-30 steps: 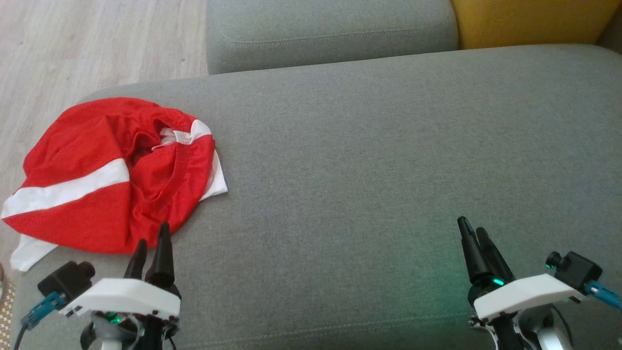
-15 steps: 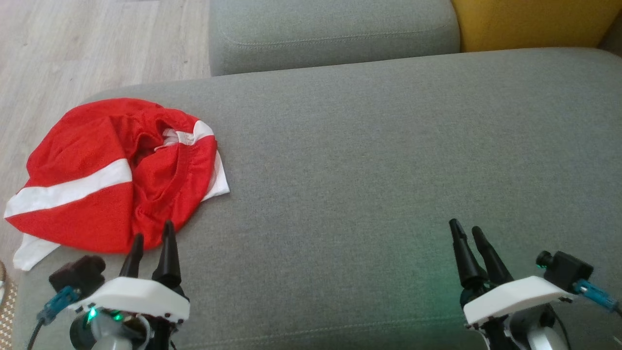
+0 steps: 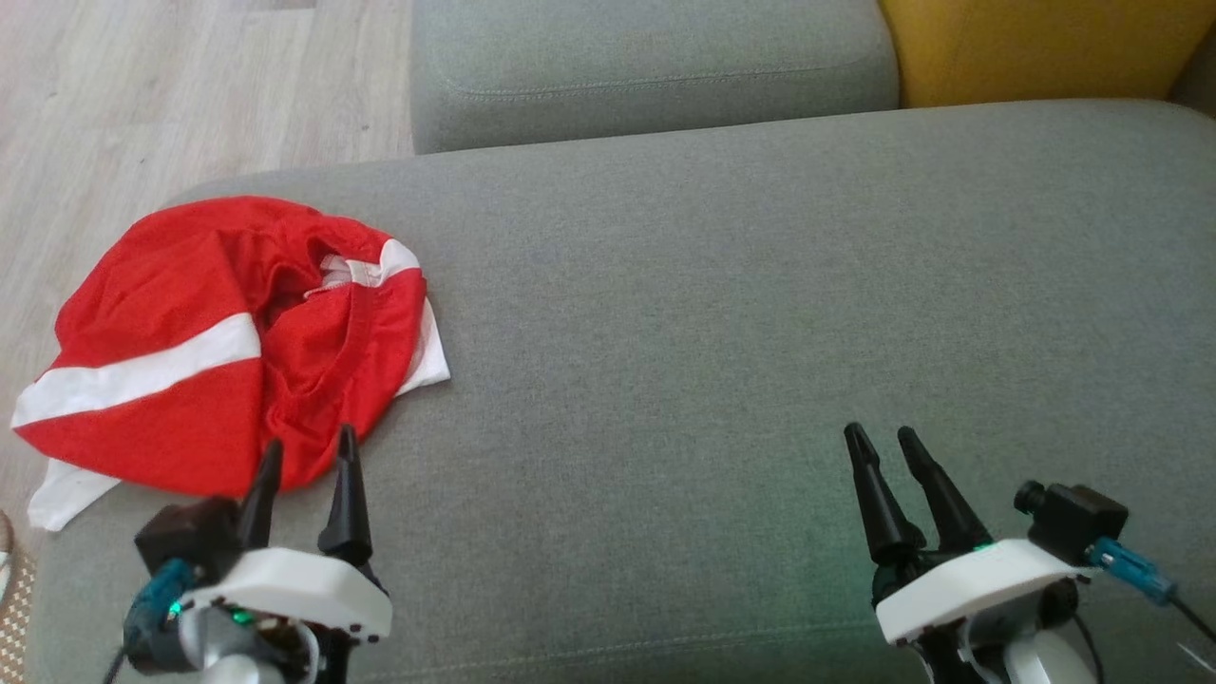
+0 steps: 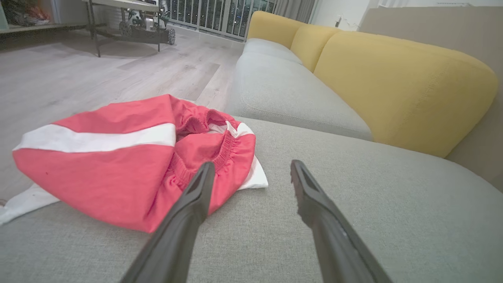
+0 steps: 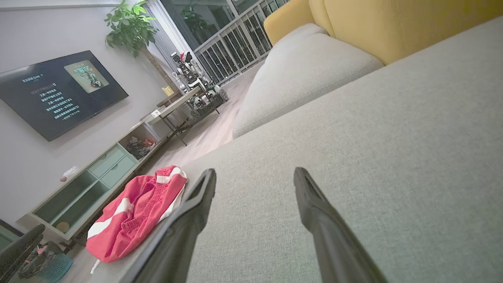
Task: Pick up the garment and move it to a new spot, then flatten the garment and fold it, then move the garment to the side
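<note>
The garment (image 3: 209, 342) is a crumpled pair of red shorts with a white stripe, lying at the left end of the grey sofa seat (image 3: 722, 313). It also appears in the left wrist view (image 4: 125, 157) and, small, in the right wrist view (image 5: 135, 212). My left gripper (image 3: 309, 454) stands open just in front of the garment's near edge, with nothing between its fingers. In its wrist view the left gripper (image 4: 251, 171) points at the garment's right edge. My right gripper (image 3: 885, 439) is open over bare cushion at the lower right, far from the garment.
A second grey cushion (image 3: 646, 66) lies beyond the seat, with a yellow backrest (image 3: 1035, 43) at the far right. Wooden floor (image 3: 190, 95) borders the seat's left end, where the garment overhangs the edge. A TV (image 5: 59, 92) and low cabinet (image 5: 98, 177) stand across the room.
The left gripper has turned and the arm shifted slightly right. The right gripper has moved a little left and turned. The garment has not moved.
</note>
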Available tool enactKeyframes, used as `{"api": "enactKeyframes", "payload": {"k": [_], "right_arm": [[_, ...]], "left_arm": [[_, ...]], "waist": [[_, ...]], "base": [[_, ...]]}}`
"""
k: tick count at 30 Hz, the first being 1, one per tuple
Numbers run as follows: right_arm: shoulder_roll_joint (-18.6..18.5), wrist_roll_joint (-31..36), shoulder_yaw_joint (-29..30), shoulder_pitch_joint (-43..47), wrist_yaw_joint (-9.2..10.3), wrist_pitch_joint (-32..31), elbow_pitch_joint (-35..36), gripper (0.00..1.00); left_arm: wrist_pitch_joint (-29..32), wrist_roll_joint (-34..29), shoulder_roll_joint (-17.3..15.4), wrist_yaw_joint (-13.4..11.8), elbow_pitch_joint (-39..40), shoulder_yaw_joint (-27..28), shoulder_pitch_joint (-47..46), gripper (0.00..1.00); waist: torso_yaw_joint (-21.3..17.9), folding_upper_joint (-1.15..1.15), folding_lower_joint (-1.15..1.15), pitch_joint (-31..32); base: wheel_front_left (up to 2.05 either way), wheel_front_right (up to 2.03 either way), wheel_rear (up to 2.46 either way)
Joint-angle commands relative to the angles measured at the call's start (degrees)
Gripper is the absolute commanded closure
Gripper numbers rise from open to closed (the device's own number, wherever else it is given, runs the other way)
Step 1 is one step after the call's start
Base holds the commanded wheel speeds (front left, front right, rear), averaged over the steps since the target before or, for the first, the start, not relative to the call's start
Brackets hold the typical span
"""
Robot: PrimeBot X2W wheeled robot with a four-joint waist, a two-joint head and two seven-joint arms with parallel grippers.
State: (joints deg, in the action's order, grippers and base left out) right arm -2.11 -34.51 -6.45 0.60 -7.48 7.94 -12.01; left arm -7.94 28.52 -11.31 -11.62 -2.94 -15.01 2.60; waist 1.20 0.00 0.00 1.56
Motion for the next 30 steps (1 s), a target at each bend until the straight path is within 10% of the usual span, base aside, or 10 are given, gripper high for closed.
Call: {"api": "enactKeyframes", "payload": {"k": [1, 30], "right_arm": [[-0.55, 1.88, -1.28, -3.15, -0.01, 1.02, 2.88, 0.0], [-0.72, 21.33, -7.48, -2.93, -0.01, 5.92, 5.91, 0.0]], "left_arm": [[-1.07, -2.22, -1.54, -0.64, 2.58, 0.78, -1.85, 0.0], [-5.93, -22.47, -3.76, -4.86, 7.87, -4.61, -1.67, 0.0]], "waist": [[-0.03, 0.0, 0.0, 0.07], [0.73, 0.0, 0.0, 0.2]], "base": [[0.0, 0.0, 0.0], [0.0, 0.0, 0.0]]}}
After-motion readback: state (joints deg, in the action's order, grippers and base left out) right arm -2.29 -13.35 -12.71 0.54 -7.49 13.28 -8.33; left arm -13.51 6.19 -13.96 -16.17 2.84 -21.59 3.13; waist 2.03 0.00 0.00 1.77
